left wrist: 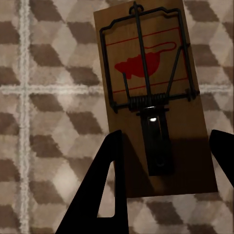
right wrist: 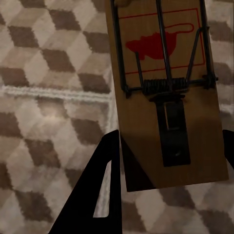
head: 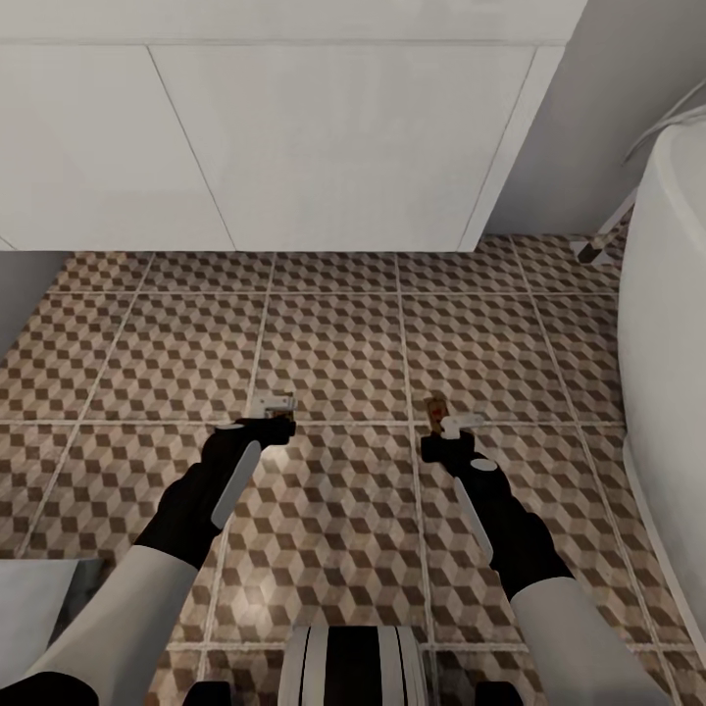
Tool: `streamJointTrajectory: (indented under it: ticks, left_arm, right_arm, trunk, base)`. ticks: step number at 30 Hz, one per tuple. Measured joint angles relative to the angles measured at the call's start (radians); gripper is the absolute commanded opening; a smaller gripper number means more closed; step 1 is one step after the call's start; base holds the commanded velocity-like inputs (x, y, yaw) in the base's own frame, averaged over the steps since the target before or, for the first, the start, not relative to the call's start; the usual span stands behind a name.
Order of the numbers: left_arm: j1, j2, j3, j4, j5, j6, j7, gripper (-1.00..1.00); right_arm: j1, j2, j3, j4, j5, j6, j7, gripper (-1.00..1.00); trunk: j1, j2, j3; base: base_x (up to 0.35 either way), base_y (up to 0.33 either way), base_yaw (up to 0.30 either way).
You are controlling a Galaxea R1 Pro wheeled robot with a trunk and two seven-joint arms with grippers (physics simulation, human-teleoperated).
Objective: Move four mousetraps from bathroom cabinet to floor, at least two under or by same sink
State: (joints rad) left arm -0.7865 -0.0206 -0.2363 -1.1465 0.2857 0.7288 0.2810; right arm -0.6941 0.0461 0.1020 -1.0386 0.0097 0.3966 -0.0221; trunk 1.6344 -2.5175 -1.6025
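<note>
Cube-patterned bathroom floor (head: 333, 343) lies below the white vanity unit (head: 294, 137). Left gripper (left wrist: 163, 161) clamps one mousetrap (left wrist: 151, 92); right gripper (right wrist: 168, 161) clamps another mousetrap (right wrist: 165, 87), both above the tiles.

The bathroom floor (head: 333, 343) spreads wide here, laid in large square tiles printed with brown, beige and white cubes, pale grout lines between them. Along its far edge hangs a white vanity unit (head: 294, 137) with flat, plain fronts. A grey wall (head: 579, 127) rises beside it at the far right corner. Down the right edge curves a white bathtub (head: 672, 324), smooth and rounded.
</note>
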Motion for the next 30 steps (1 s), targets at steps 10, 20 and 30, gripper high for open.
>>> streamJointTrajectory:
  ticks: [10,20,30]
  left_arm:
    - [-0.070,-0.017,0.003,0.135,-0.006,-0.004,0.007,-1.00]
    - [-0.213,-0.017,0.005,0.322,-0.006,-0.014,0.007,-1.00]
    - [-0.221,-0.008,0.003,0.302,-0.004,-0.046,-0.003,-1.00]
  right_arm:
    - [-0.085,0.000,-0.004,0.000,0.000,0.006,-0.004,-1.00]
    - [-0.167,0.000,-0.002,0.027,0.000,0.058,-0.005,-1.00]
    - [-0.169,0.000,0.005,0.022,-0.001,0.047,0.000,-1.00]
  trunk:
    - [0.000,0.000,0.000]
    - [0.000,0.000,0.000]
    - [0.000,0.000,0.000]
  base:
    - [0.000,0.000,0.000]
    - [0.000,0.000,0.000]
    - [0.000,0.000,0.000]
